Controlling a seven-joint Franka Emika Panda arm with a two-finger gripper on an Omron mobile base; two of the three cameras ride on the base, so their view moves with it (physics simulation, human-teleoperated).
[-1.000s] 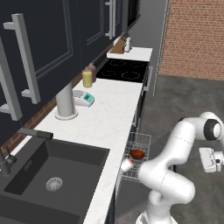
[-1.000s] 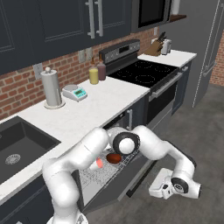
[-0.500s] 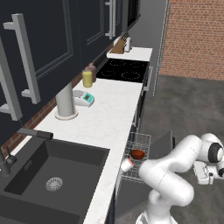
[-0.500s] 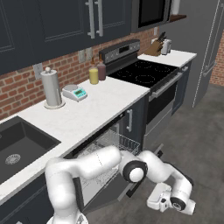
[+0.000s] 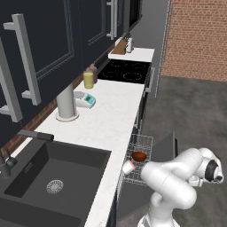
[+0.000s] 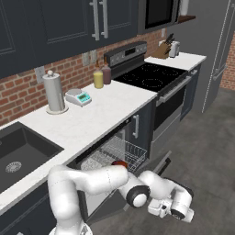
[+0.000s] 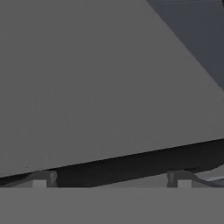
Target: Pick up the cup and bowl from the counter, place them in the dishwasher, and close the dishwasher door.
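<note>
The dark red-brown bowl [image 5: 139,156] [image 6: 120,162] and the white cup [image 5: 128,166] lie in the dishwasher's pulled-out wire rack [image 5: 142,146] [image 6: 120,150] below the white counter [image 5: 111,119] [image 6: 87,121]. The dark grey dishwasher door [image 5: 167,147] [image 6: 158,166] hangs open and tilted beside the rack. My arm bends low in front of the door, and my gripper [image 5: 195,179] [image 6: 157,209] [image 7: 111,181] sits by its outer edge. Its fingertips [image 7: 41,179] stand wide apart, open and holding nothing, facing a flat grey panel close up.
A black sink [image 5: 53,177] [image 6: 13,158] is set into the counter's near end. A tall grey cylinder [image 5: 66,103] [image 6: 54,93], a scale [image 5: 85,99] and a yellow jar [image 5: 88,80] stand at the wall. The stove [image 5: 126,71] [image 6: 149,75] lies beyond.
My arm has swung down and outward, bringing the hand low beside the open door. The gripper stays open. The cup and bowl have not moved in the rack.
</note>
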